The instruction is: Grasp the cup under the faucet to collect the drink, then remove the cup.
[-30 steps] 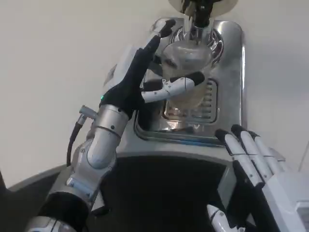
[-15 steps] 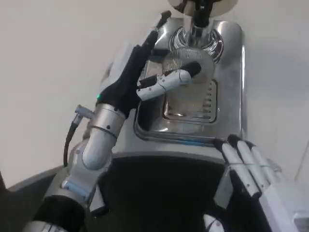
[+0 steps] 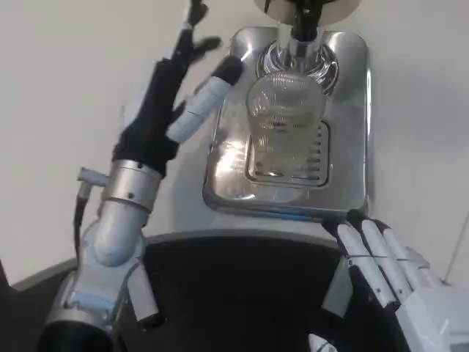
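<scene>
Backing off leftward, the left robot hand (image 3: 165, 110) hangs released, risking an overfilled cup (image 3: 284, 117) under the faucet (image 3: 302, 29).

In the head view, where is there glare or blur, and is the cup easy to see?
Head view: strong glare on the steel drip tray, mostly its left side; the clear cup under the faucet is see-through, so its edges are faint; the left hand is slightly blurred at its fingertips; the right hand looks sharper.
</scene>
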Motion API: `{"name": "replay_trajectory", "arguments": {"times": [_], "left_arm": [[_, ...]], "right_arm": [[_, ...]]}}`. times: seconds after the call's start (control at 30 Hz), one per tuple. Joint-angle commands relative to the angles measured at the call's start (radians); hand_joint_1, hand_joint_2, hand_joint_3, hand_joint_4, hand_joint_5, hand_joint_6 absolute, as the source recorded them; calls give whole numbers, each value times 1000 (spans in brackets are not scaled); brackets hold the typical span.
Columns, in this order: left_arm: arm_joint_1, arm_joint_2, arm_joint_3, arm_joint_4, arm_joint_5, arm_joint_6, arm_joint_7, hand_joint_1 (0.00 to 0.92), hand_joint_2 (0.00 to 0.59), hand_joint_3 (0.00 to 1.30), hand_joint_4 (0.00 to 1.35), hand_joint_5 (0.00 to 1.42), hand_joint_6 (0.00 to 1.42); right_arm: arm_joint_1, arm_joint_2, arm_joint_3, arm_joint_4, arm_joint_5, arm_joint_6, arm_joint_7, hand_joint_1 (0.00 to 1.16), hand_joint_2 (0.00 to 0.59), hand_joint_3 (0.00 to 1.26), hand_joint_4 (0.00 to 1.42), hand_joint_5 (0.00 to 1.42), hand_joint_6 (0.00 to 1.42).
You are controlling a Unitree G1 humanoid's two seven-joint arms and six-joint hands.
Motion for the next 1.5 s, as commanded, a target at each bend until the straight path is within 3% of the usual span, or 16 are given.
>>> {"name": "replay_trajectory", "arguments": {"times": [0.03,0.23,0.67,0.93,1.07,1.3,1.5], "left_arm": [[40,3,46,-76,-74,27,-39,0,45,0,0,113,79],[74,9,86,-193,-179,87,-122,0,99,0,0,8,1],[114,24,125,-504,-370,308,-282,0,123,0,0,0,0],[147,17,134,-663,-425,453,-292,0,124,0,0,0,0],[156,1,124,-765,-477,571,-280,0,122,0,0,0,0],[144,-5,108,-813,-484,657,-286,0,126,0,0,0,0],[123,-14,86,-802,-475,675,-295,0,157,0,0,0,0]], "right_arm": [[-13,4,-5,-1,2,-2,-9,296,547,88,22,36,120],[-35,5,-10,7,12,4,-2,305,545,90,22,36,120],[-55,10,-13,3,21,12,14,316,544,97,27,36,120],[-45,11,-8,5,22,8,8,325,542,97,32,36,120],[-41,11,-9,9,25,6,1,333,546,97,32,36,120],[-33,10,-8,12,28,4,-7,344,549,97,32,37,120],[-17,14,-5,5,25,2,-17,352,549,97,32,38,120]]}}
